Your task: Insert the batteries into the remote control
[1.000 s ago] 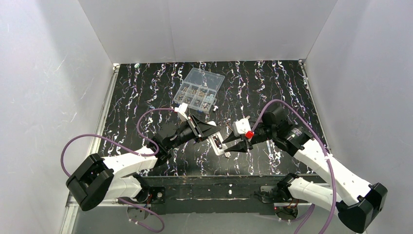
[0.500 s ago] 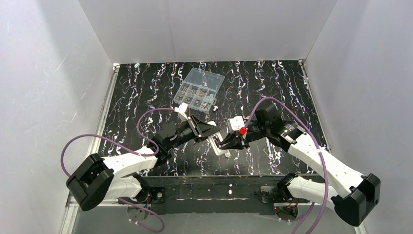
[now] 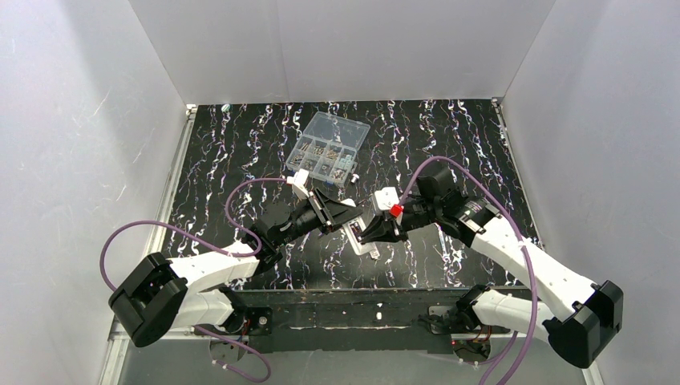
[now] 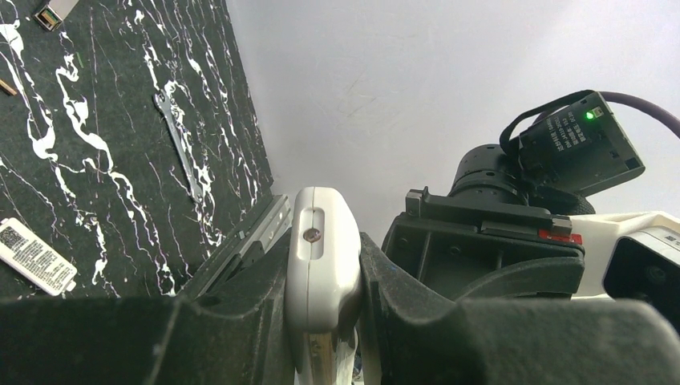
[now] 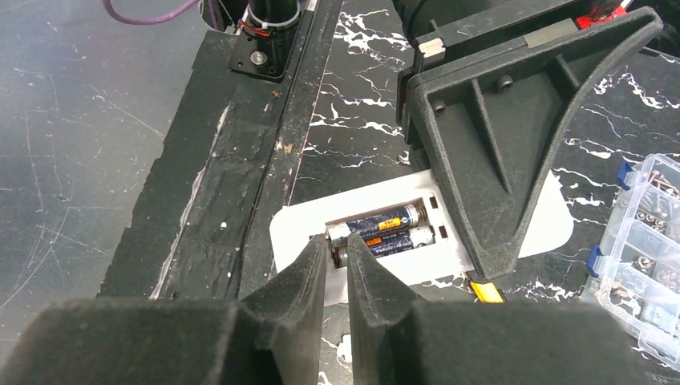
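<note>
Remote control is squeezed by the left gripper, with the batteries inside. The right gripper pinches nothing. Next it likely pushes them flat.

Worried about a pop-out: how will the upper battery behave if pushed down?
The upper battery, round and smooth, would probably roll if it left the bay. It looks rigid, so pressure should seat it. The remote control likely stays put, clamped in the left jaws.
</note>
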`<state>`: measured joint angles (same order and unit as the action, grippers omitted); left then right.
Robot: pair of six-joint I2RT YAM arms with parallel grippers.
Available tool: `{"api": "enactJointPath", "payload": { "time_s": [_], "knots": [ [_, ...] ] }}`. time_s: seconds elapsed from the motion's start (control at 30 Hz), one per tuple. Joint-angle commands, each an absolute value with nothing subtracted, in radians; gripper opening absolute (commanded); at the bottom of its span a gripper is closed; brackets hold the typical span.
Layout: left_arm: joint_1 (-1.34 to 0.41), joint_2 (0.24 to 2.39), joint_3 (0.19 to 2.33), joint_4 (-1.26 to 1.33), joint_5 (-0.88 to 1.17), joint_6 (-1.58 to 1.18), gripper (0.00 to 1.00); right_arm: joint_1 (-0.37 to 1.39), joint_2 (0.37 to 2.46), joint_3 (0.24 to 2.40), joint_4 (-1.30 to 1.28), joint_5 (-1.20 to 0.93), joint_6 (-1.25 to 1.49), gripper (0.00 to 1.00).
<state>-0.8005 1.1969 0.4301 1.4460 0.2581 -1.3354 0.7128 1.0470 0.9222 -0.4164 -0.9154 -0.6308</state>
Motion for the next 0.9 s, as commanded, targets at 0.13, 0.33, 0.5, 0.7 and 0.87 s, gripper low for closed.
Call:
{"api": "enactJointPath", "payload": {
  "time_s": [0.13,0.33,0.5,0.7,0.87],
  "knots": [
    [-0.805,1.177,0.453,1.539,0.272,-1.335,0.00,0.709,1.075,0.986,-0.370,-0.882,-0.582,0.21],
    [-0.805,1.183,0.445,1.540,0.252,-1.327,0.00,0.709,1.100,0.984,-0.343,-0.842,-0.518,0.20],
    [-0.804,1.190,0.445,1.539,0.244,-1.326,0.00,0.713,1.109,0.975,-0.320,-0.786,-0.471,0.18],
    [-0.804,1.193,0.445,1.540,0.227,-1.321,0.00,0.726,1.111,0.976,-0.315,-0.688,-0.435,0.17],
    [-0.804,1.204,0.443,1.540,0.219,-1.321,0.00,0.749,1.134,0.982,-0.312,-0.580,-0.397,0.15]
  ]
}}
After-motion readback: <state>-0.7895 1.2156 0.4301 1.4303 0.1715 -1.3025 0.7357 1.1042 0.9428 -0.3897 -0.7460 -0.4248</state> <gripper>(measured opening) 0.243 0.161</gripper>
